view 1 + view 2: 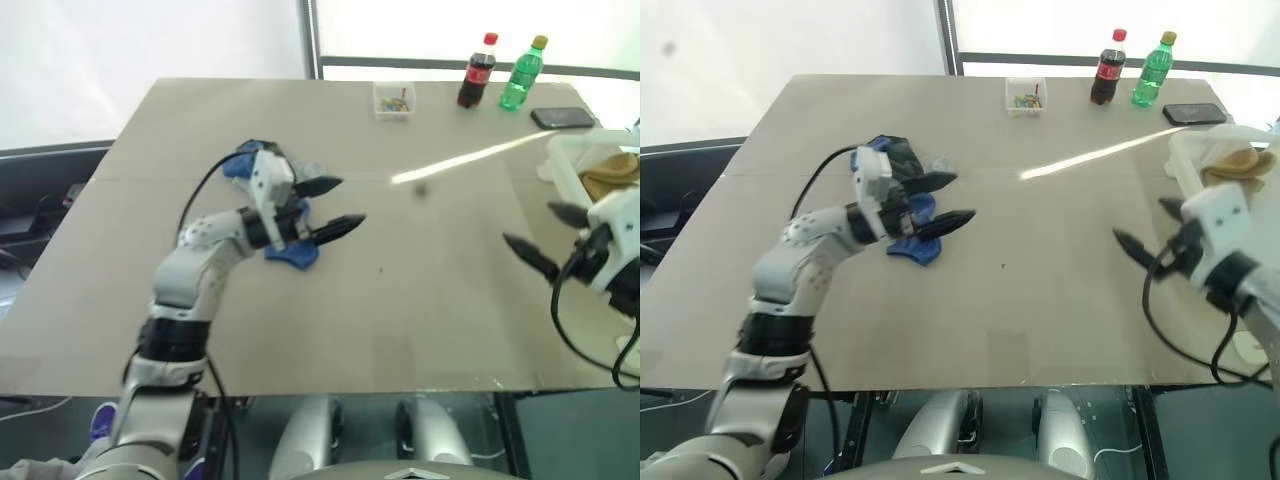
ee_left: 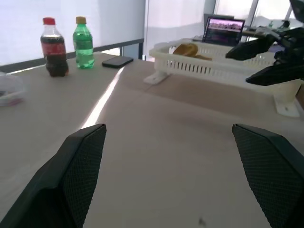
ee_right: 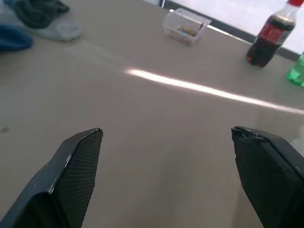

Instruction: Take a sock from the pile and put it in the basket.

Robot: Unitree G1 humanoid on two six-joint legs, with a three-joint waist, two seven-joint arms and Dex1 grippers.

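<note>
Both grippers empty, jaws spread wide.

Left gripper (image 1: 335, 207) hovers over the pile (image 1: 902, 160) at ten o'clock; right gripper (image 1: 1145, 232) beside the basket (image 1: 1185, 160), which probably holds a yellow sock.

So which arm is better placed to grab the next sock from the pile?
The left. Its open, empty gripper hangs right beside the sock pile, with a blue sock just under it. The right gripper, also open and empty, is across the table by the basket, far from the socks.
</note>
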